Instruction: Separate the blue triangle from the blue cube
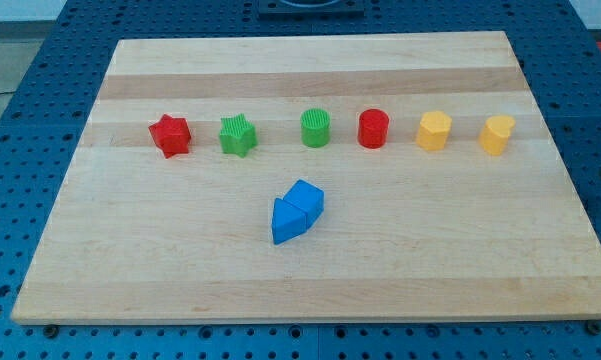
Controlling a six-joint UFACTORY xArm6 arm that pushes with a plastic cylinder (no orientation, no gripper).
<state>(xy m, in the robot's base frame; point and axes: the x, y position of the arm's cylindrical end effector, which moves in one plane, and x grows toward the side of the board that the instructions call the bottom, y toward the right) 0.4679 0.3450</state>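
Observation:
The blue triangle (287, 221) lies near the middle of the wooden board (310, 260), a little toward the view's bottom. The blue cube (307, 197) sits right against it, on its upper right side, and the two touch. My tip shows only partly at the right edge of the camera view, off the board and far to the right of the blocks.
A row of blocks runs across the board above the blue pair: a red star (170, 135), a green star (238, 134), a green cylinder (316, 128), a red cylinder (373, 129), a yellow hexagon (434, 131) and a second yellow block (497, 135).

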